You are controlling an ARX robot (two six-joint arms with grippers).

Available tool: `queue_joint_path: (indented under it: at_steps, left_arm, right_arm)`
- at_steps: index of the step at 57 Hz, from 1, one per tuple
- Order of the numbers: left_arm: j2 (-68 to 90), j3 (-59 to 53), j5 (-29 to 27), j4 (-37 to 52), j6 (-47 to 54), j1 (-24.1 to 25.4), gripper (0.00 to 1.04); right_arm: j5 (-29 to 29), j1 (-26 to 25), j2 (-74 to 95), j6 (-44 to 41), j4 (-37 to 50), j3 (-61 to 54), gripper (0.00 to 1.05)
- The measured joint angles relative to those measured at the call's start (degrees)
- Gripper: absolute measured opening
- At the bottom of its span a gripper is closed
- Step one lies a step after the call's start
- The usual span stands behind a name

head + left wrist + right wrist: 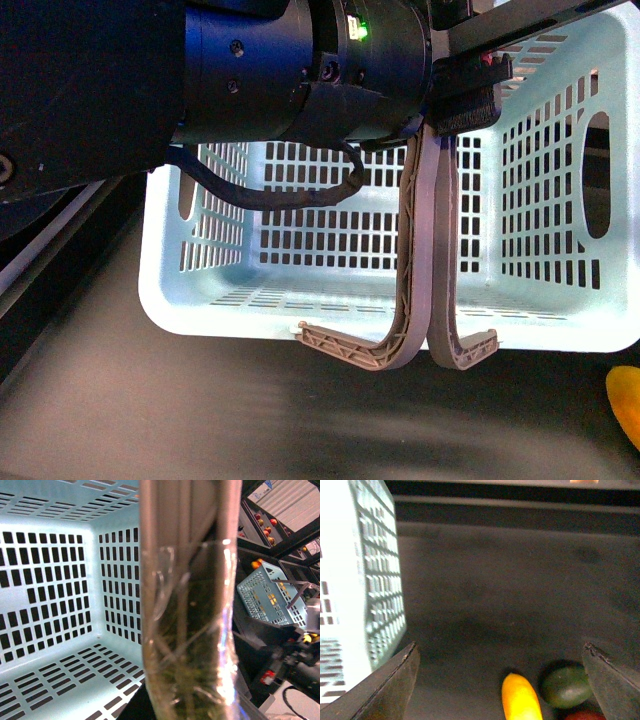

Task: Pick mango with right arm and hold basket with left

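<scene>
Mango (626,402) right of basket (530,200), apart

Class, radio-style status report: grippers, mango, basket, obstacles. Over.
Left gripper shut on basket handles. Right gripper open, mango ahead, ungripped. Green fruit close beside mango.

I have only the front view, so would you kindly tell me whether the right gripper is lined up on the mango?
Observer: In the right wrist view, the right gripper is open, and the mango shows between its two fingers, untouched.
Operator: Thanks. Is anything crowding it?
Observer: A green fruit lies right beside the mango.
Operator: Anything on the left side?
Observer: The left wrist view shows clear tape wrapped round the handle of the basket.
</scene>
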Motion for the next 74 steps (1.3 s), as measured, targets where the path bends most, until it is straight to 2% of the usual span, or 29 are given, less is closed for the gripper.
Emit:
queue_joint_path:
  at_steps: [8, 39, 57, 74]
  left_arm:
    - [0.00, 0.00, 0.00, 0.00, 0.00, 0.00, 0.06]
    - [0.00, 0.00, 0.00, 0.00, 0.00, 0.00, 0.06]
    - [0.00, 0.00, -0.02, 0.00, 0.00, 0.00, 0.06]
    - [0.00, 0.00, -0.02, 0.00, 0.00, 0.00, 0.06]
  right_arm:
    - [0.22, -2.12, 12.57, -2.49, 3.39, 3.89, 0.97]
    - [3.15, -5.33, 44.28, -8.52, 5.09, 17.27, 0.97]
    - [3.45, -5.70, 49.90, -10.34, 4.57, 21.05, 0.97]
    - [4.87, -4.04, 55.30, -11.43, 3.45, 25.11, 0.97]
